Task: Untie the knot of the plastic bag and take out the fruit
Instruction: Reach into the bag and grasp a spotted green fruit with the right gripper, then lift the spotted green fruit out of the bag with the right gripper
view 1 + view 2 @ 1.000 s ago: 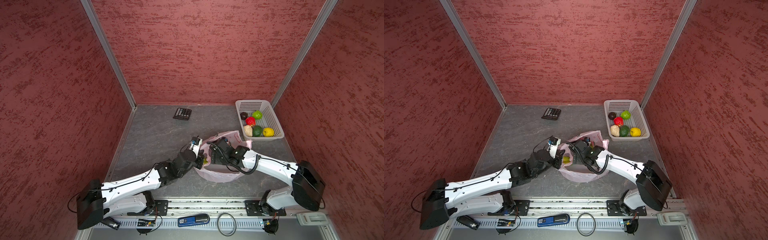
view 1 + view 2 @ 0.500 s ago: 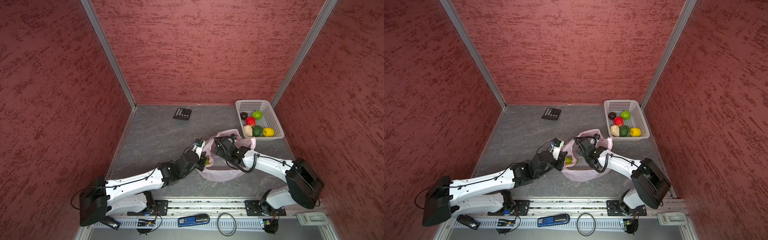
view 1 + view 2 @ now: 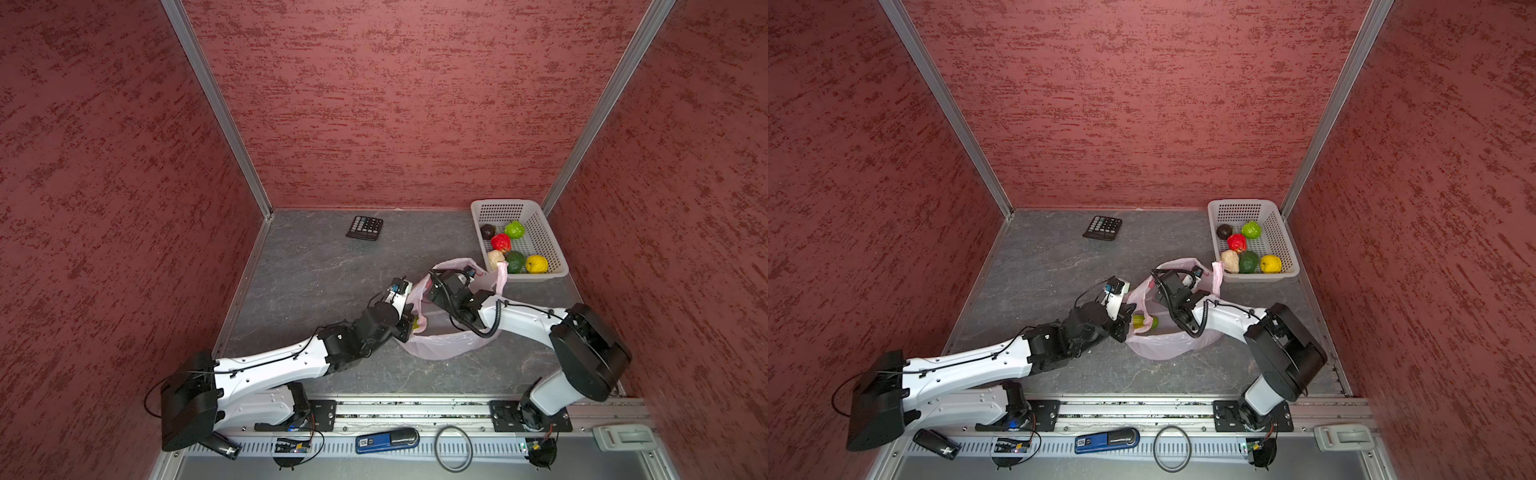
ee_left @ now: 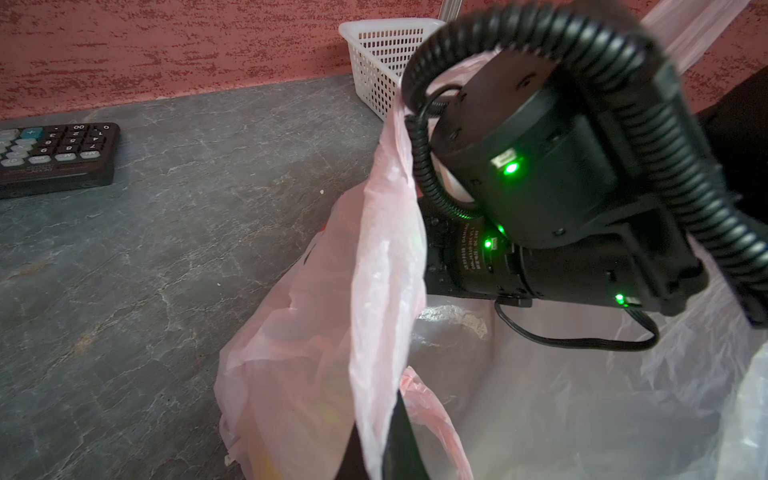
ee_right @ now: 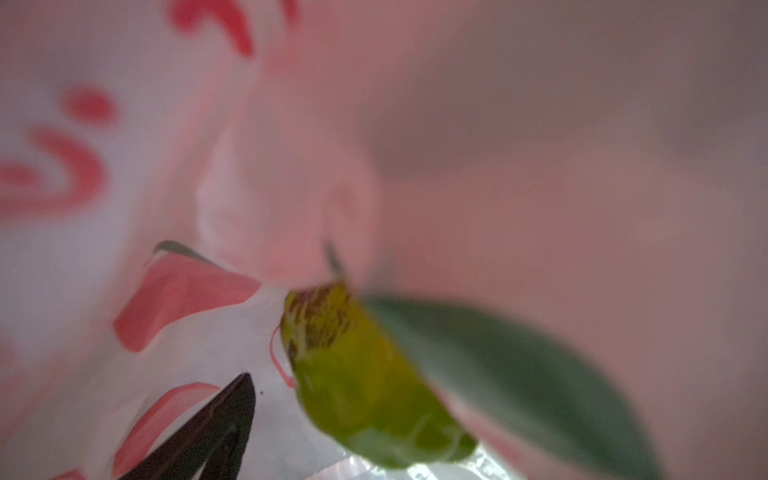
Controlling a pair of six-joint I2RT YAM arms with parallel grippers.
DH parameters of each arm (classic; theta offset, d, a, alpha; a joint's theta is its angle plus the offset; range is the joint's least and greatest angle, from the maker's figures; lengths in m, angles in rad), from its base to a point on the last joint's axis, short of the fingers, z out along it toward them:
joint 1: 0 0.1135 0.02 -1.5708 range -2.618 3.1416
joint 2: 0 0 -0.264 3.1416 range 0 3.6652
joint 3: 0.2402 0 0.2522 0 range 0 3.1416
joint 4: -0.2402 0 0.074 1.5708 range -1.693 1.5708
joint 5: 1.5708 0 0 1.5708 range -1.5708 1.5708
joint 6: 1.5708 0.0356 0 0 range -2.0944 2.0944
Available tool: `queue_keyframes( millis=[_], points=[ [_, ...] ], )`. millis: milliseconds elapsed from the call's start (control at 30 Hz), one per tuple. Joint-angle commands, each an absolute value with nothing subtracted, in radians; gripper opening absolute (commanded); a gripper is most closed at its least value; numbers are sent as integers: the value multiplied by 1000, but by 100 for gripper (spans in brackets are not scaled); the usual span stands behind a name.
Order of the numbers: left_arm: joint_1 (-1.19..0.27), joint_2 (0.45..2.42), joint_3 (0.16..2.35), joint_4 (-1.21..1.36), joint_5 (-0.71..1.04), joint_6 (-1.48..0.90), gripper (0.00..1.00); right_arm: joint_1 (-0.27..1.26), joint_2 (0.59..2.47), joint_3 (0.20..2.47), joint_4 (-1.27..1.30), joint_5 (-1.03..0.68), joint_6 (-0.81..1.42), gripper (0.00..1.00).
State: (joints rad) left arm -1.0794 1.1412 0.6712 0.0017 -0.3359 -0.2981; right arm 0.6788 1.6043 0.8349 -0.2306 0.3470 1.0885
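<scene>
In both top views the bag (image 3: 436, 351), thin pale pink film, sits slumped toward the front of the worktop (image 3: 311, 270) with its mouth gaping, just beside the basket (image 3: 505, 210). The basket holds six fruit (image 3: 500, 242): one each of dark brown, light green, red, beige, dark green and yellow. A seventh, the yellow-green fruit (image 3: 1144, 322), lies inside the bag. One calculator (image 3: 365, 227) lies well apart at the back. The left claw (image 3: 409, 323) is clamped on the bag's rim, and the right claw (image 3: 429, 300) reaches inside the bag. The left wrist view shows a strip of film pinched and drawn taut. The right wrist view is blurred and shows red print and the yellow-green fruit beside one finger (image 5: 208, 432). That claw is open.
</scene>
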Motion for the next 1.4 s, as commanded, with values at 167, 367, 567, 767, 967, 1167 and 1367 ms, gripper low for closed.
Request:
queue_keyframes(
  millis=[167,367,567,767,967,1167,1367],
  points=[
    [-1089,1144,655,24,-320,-290,0,672,1682,889,-172,496,1097,96],
    [-1090,1146,651,28,-325,-291,0,672,1686,886,-142,512,1070,63],
    [-1091,1155,643,35,-336,-291,0,673,1660,874,-108,454,1021,43],
    [-1088,1172,625,61,-358,-287,0,676,1575,847,-66,353,969,40],
    [-1080,1180,617,90,-372,-276,0,675,1482,814,-68,244,958,38],
    [-1066,1167,609,104,-379,-265,0,676,1400,807,-110,181,968,38],
    [-1047,1154,606,114,-391,-263,0,700,1358,831,-154,139,969,38]
  ],
)
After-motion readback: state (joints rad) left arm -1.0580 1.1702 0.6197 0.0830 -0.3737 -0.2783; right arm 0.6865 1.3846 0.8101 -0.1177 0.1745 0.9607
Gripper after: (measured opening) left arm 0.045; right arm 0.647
